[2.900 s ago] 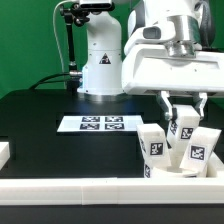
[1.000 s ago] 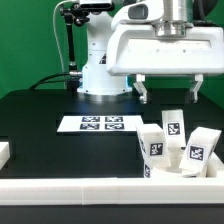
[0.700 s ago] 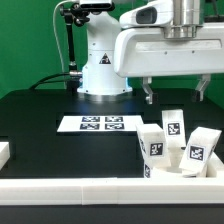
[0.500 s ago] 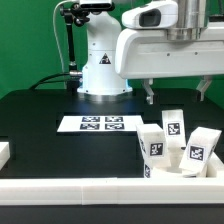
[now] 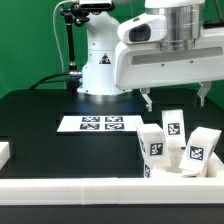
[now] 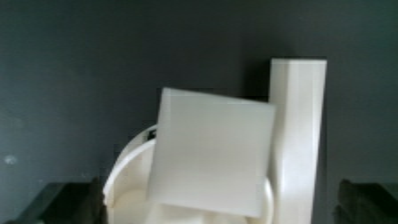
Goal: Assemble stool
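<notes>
Fingers hang spread and empty, lifted clear of the stool legs they earlier straddled.

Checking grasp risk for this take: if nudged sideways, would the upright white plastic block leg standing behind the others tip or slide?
The upright white plastic block leg looks tall and narrow, so probably tips. Neighbouring legs might catch it. It seems rigid.

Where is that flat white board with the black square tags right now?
In the exterior view, the marker board lies flat on the black table, in front of the robot's white base and left of the tagged white stool legs.
</notes>
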You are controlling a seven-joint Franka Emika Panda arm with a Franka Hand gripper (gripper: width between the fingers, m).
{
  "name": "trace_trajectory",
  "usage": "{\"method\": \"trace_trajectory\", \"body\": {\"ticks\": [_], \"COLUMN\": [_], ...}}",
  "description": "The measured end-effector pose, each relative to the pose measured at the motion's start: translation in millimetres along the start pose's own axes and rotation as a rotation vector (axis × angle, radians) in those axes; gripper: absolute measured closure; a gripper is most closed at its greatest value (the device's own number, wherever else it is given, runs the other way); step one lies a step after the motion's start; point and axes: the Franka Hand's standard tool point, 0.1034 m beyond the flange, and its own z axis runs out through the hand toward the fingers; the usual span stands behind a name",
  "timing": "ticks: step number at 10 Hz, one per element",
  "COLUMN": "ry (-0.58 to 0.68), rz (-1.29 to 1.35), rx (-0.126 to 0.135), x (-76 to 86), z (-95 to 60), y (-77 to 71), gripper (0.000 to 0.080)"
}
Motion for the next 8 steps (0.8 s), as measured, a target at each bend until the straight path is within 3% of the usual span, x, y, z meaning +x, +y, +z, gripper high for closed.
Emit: {"method": "trace_trajectory", "body": {"ticks": [4, 6, 8], "ry": [0.011, 0.008, 0.012], "rz": [-0.002, 0.037, 0.04], "rx": [-0.006, 0.012, 0.009], "x": [0.6, -2.6, -2.2], "z": [3.4, 7.2, 13.9], "y": [1.6, 3.5, -0.2], "gripper": [0.0151, 0.0151, 0.0151]}}
